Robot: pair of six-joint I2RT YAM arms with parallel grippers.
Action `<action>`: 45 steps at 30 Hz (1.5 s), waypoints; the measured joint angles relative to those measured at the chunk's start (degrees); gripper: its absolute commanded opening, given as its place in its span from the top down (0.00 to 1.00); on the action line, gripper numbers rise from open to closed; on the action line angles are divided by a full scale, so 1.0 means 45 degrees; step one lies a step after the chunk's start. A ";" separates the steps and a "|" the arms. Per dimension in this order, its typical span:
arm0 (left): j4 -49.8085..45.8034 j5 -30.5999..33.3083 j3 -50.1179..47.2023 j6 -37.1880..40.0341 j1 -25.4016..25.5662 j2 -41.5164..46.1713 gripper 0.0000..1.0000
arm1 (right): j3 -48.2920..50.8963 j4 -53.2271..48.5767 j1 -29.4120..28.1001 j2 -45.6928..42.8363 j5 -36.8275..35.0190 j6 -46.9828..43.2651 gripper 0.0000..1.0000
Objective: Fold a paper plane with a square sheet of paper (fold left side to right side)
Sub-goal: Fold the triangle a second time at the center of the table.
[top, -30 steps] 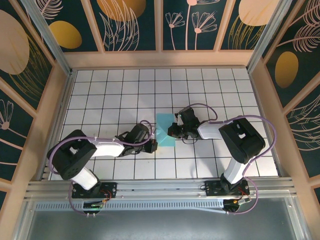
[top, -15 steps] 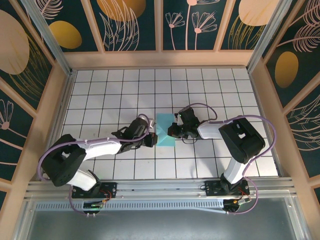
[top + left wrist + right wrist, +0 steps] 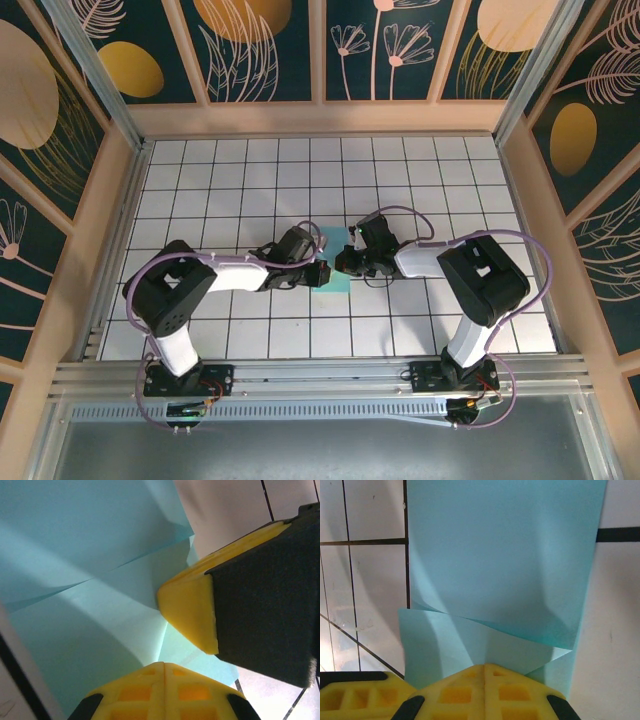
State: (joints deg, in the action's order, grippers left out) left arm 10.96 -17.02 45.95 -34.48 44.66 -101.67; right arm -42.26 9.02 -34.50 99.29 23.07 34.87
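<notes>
Turquoise-blue square sheet of paper, partly folded, mid-counter.
Flanked at 9 o'clock by left fingers, at 3 o'clock by right fingers; both pairs pressed together, tips on paper.

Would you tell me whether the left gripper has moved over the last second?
Yes, the left gripper moved rightward across the tiles onto the paper.

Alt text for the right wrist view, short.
A light turquoise sheet of paper, partly folded into overlapping layers, lies on a white tiled table. The right gripper, yellow fingertips shut together, sits over its near edge.
</notes>
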 measured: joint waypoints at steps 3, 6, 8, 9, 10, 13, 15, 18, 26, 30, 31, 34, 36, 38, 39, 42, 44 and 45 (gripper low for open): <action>0.0010 -0.0180 0.0010 0.0102 -0.0010 -0.0039 1.00 | -0.0005 0.0005 0.0000 0.0010 0.0005 0.0000 1.00; 0.0117 -0.0257 0.0010 0.0146 -0.0010 -0.0078 1.00 | -0.0005 0.0005 0.0000 0.0010 0.0005 0.0000 1.00; 0.0175 -0.0272 0.0005 0.0170 -0.0010 -0.0175 1.00 | -0.0005 0.0005 0.0000 0.0010 0.0010 0.0000 1.00; 0.0180 -0.0272 0.0005 0.0189 -0.0010 -0.0219 1.00 | -0.0005 0.0005 0.0000 0.0015 0.0010 0.0000 1.00; 0.0185 -0.0267 -0.0010 0.0194 -0.0010 -0.0253 1.00 | -0.0015 0.0005 0.0000 0.0024 0.0024 -0.0005 1.00; 0.0340 -0.0267 -0.0141 0.0233 -0.0010 -0.0257 1.00 | -0.0044 0.0000 0.0000 0.0049 0.0044 -0.0005 1.00; 0.0573 -0.0272 -0.0291 0.0243 -0.0010 -0.0238 1.00 | -0.0053 0.0000 0.0000 0.0058 0.0049 -0.0010 1.00; 0.0874 -0.0418 -0.0695 0.0243 -0.0010 -0.0019 1.00 | -0.0053 0.0000 0.0000 0.0058 0.0049 -0.0010 1.00; 0.1122 -0.0685 -0.2511 0.0228 -0.0034 0.1486 1.00 | -0.0165 -0.0019 0.0000 0.0155 0.0121 -0.0102 1.00; 0.1137 -0.0690 -0.3274 0.0141 -0.0034 0.2200 1.00 | -0.0199 -0.0034 0.0005 0.0189 0.0136 -0.0112 1.00; 0.1078 -0.0588 -0.3400 0.0112 -0.0034 0.2399 1.00 | -0.0204 -0.0039 0.0005 0.0189 0.0151 -0.0117 1.00; 0.0801 0.0044 -0.3541 -0.0073 -0.0034 0.3011 0.97 | -0.0238 -0.0063 0.0000 0.0185 0.0189 -0.0155 1.00; 0.0651 0.0729 -0.3546 -0.0291 -0.0034 0.3502 0.90 | -0.0248 -0.0107 0.0000 0.0141 0.0189 -0.0199 0.95; 0.0539 0.1491 -0.3546 -0.0583 -0.0034 0.4056 0.83 | -0.0248 -0.0219 0.0000 0.0068 0.0175 -0.0248 0.84; 0.0505 0.1923 -0.3546 -0.0758 -0.0034 0.4347 0.80 | -0.0248 -0.0359 0.0000 -0.0024 0.0170 -0.0301 0.77; 0.0452 0.2987 -0.3536 -0.1234 -0.0107 0.4993 0.62 | -0.0243 -0.0631 0.0000 -0.0593 -0.0024 -0.0379 0.53; 0.0481 0.3473 -0.3531 -0.1574 -0.0379 0.5265 0.54 | -0.0233 -0.0719 0.0024 -0.1229 -0.0257 -0.0408 0.40; 0.0544 0.3546 -0.3531 -0.1749 -0.0529 0.5304 0.51 | -0.0214 -0.0704 0.0049 -0.1540 -0.0413 -0.0442 0.35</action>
State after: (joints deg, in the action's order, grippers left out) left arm 13.41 -1.06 30.06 -42.35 42.28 -77.80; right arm -43.22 5.85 -34.28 92.36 21.21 32.88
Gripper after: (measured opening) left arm 0.431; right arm 0.555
